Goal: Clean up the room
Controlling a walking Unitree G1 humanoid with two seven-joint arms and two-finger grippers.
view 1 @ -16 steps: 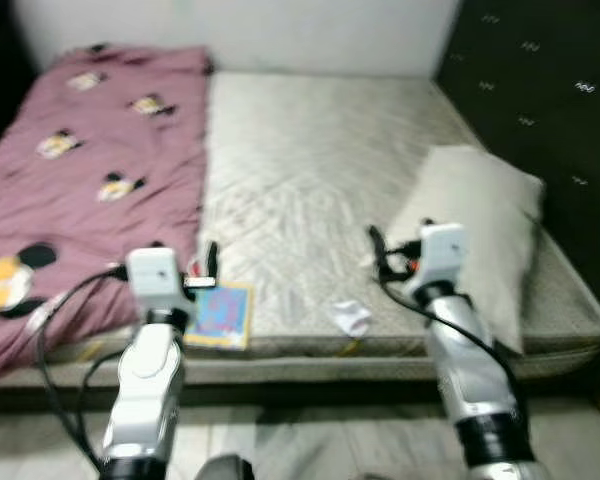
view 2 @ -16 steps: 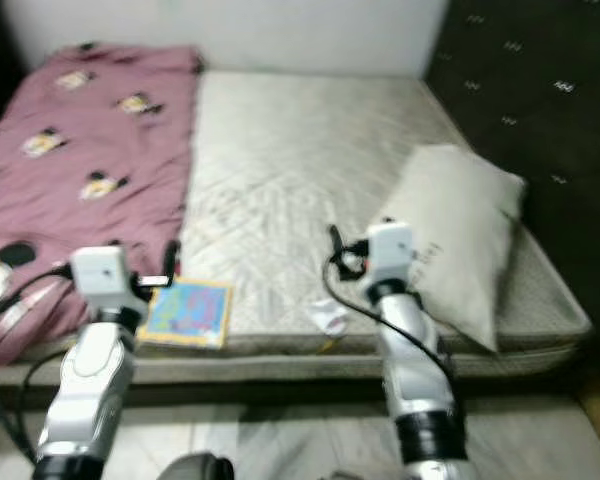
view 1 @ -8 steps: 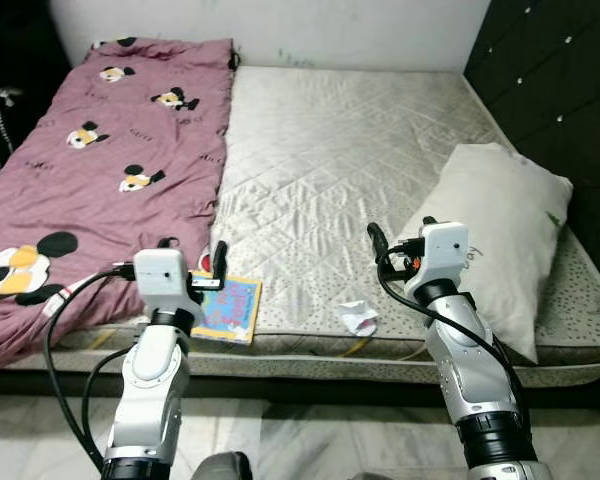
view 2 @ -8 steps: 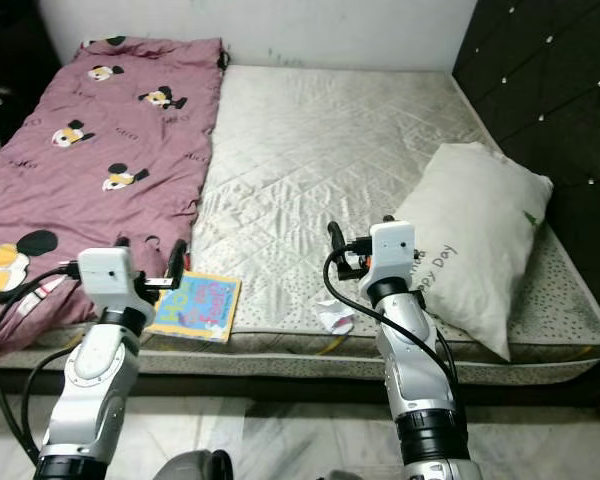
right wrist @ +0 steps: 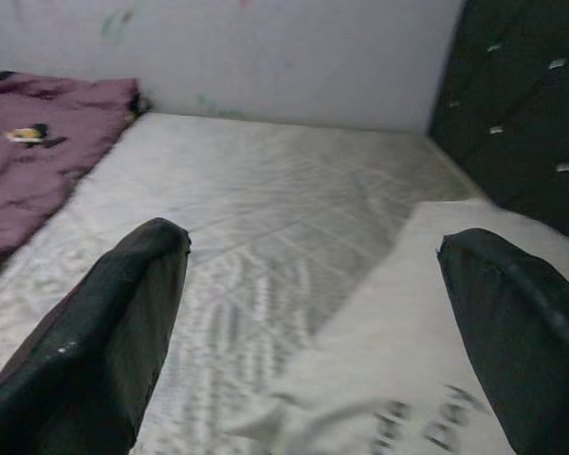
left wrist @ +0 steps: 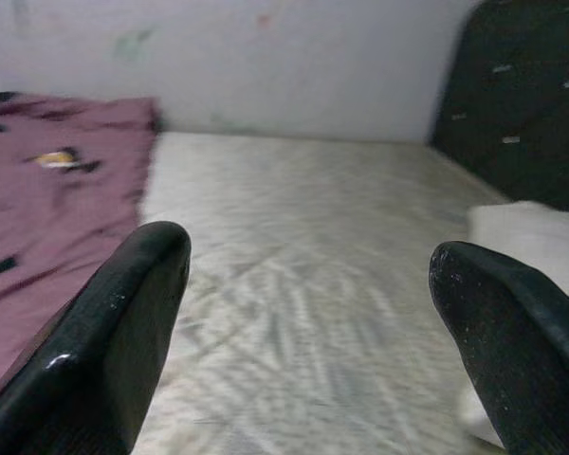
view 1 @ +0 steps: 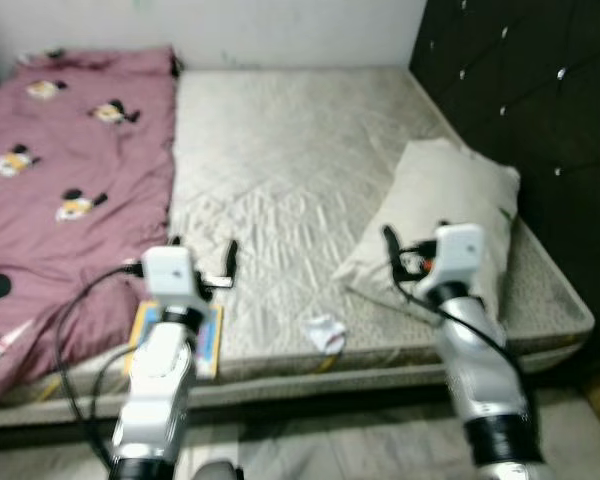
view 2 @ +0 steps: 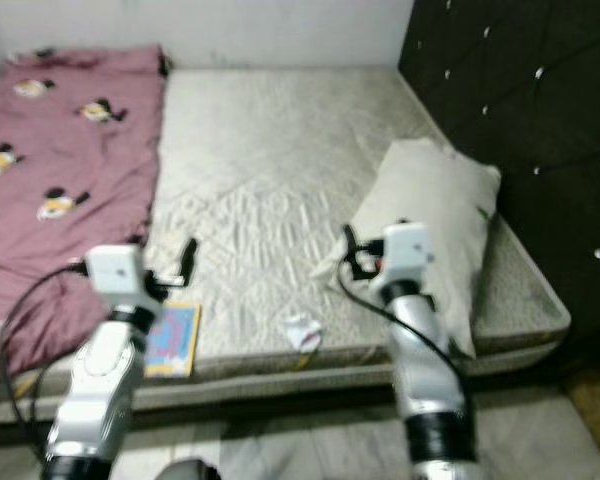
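A bare quilted mattress lies in front of me. A pink cartoon-print blanket covers its left side. A colourful book lies at the front edge, partly behind my left arm. A crumpled white paper sits near the front edge in the middle. A white pillow leans at the right. My left gripper hovers open above the book and holds nothing. My right gripper is open in front of the pillow, also holding nothing. In the wrist views both grippers point over the mattress towards the back wall.
A dark padded wall runs along the right of the bed. A white wall stands behind it. A pale floor lies between me and the bed's front edge.
The whole picture has shifted left and is blurred, so the camera has turned right. Both arms keep the same raised pose with open fingers.
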